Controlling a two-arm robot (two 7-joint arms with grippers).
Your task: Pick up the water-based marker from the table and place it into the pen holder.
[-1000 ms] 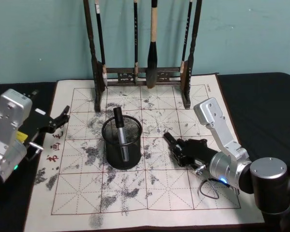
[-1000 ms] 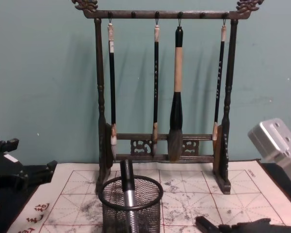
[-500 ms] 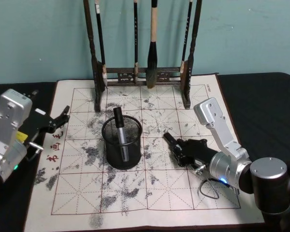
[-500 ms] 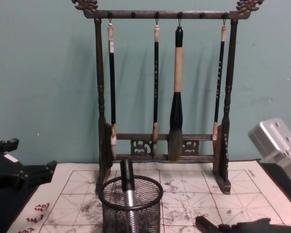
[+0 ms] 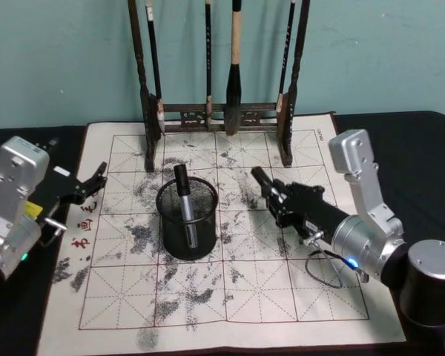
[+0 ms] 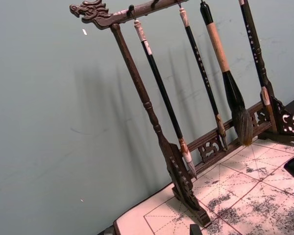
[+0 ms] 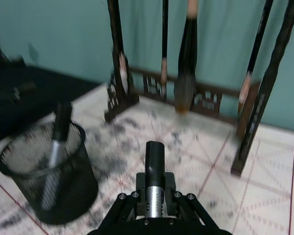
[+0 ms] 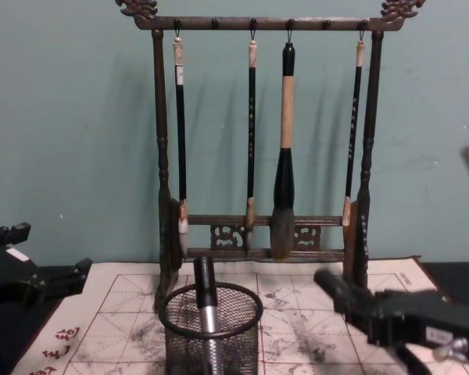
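1. Handling: the water-based marker [image 7: 155, 169] looks light, rigid and smooth-barrelled, so a loose pinch could let it slip or pivot. Mid-barrel is the sensible place to hold it, leaving 1 end free to drop into the cup.
2. The right end effector [image 7: 155, 195] has its fingers closed narrowly on the marker's barrel. The black cap end pokes forward past the fingertips.
3. The held marker hangs above the right half of the calligraphy mat [image 5: 230, 285]. It is near the pen holder [image 5: 205, 231] on that cup's right, and not over the opening. In the chest view it sits at about rim height.
4. The pen holder stands upright near the mat's centre, apart from the brush rack [image 5: 215, 115] at the mat's back edge. 1 other marker [image 5: 182, 194] leans inside it.
5. The left end effector [image 5: 95, 185] sits parked at the mat's left edge on the dark worktop [image 5: 400, 141], with its fingers apart and nothing between them.
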